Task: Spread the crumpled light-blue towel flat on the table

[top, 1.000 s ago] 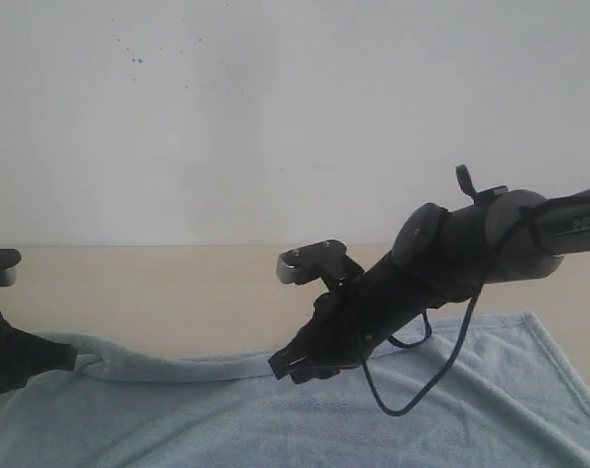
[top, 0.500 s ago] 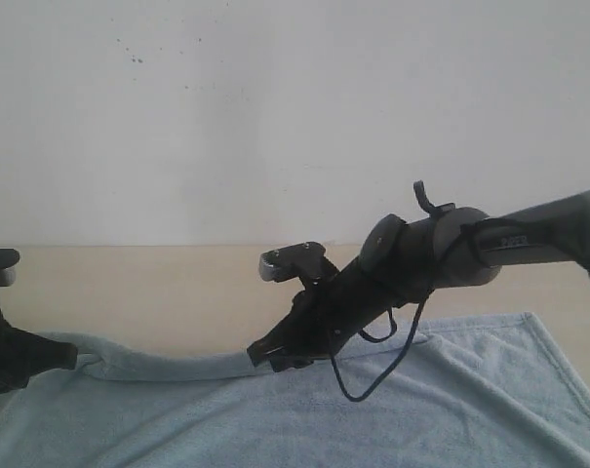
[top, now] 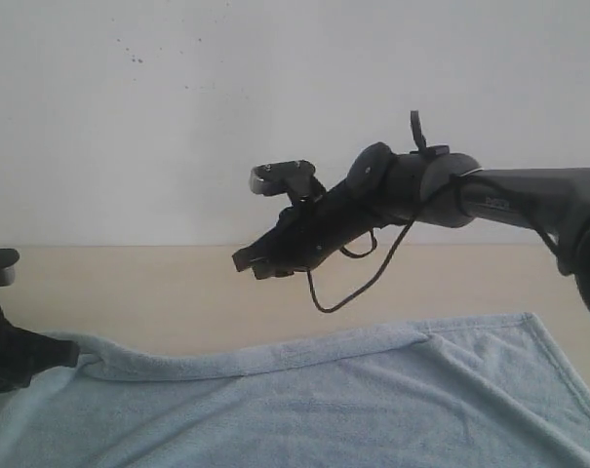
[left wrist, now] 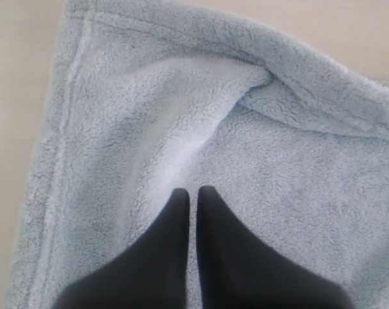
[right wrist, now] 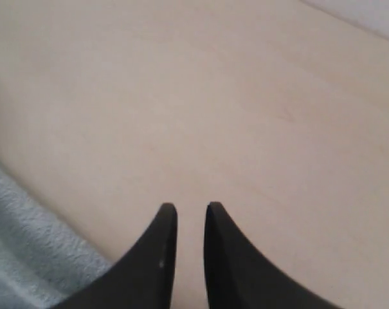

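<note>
Below right gripper (top: 251, 263), toward camera: towel (top: 373, 409) on table (top: 177, 292), long axis left-right, far hem (top: 236, 363) rolled over. Right jaws narrowly apart, empty, hanging clear above. Left gripper (left wrist: 193, 190) shut, tips at rolled fold, nearer arm; pinch unclear.

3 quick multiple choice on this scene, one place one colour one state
1. What colour is the towel? A red; B light blue; C dark green.
2. Where is the right gripper? A in the air above the table; B pressed into the towel; C resting on the bare table.
3. How do the left gripper's jaws stand? A wide open; B out of view; C closed.
Answers: 1 B, it shows pale blue in the exterior view; 2 A, it hangs clear of cloth and table; 3 C, the left wrist view shows them together over the towel.
</note>
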Controlling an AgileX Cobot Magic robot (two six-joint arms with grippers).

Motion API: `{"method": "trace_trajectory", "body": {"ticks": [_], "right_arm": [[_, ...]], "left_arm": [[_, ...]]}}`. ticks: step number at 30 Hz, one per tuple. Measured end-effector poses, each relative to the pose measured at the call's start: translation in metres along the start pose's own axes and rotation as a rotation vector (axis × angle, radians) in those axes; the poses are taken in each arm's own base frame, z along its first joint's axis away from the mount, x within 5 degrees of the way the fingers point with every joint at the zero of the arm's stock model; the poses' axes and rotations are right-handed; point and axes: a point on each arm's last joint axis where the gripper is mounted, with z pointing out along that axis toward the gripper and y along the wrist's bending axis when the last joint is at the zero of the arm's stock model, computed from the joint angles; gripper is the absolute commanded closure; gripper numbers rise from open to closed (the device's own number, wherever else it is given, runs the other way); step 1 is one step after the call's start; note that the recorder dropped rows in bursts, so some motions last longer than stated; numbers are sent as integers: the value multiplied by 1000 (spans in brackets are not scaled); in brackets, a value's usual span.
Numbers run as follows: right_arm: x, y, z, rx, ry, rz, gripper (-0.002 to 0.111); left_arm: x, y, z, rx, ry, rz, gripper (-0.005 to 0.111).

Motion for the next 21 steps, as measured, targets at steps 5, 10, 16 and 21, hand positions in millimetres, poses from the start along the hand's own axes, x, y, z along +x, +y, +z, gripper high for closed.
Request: {"method": "trace_trajectory", "body": {"ticks": [5,10,16,21], "right_arm": [[15,25,3,-145,180,-69,92],[24,73,15,-254,267,-174,92],[32,125,23,-339,317,-270,92],[36,136,27,-338,333,-317,92]], "left_arm": [[-2,-1,0,14,-19,-7,103],[-2,-2,0,17,-25,-7,103],[-3,-2,0,20,-29,-9,103],[-3,-2,0,24,-29,-21,103]]}}
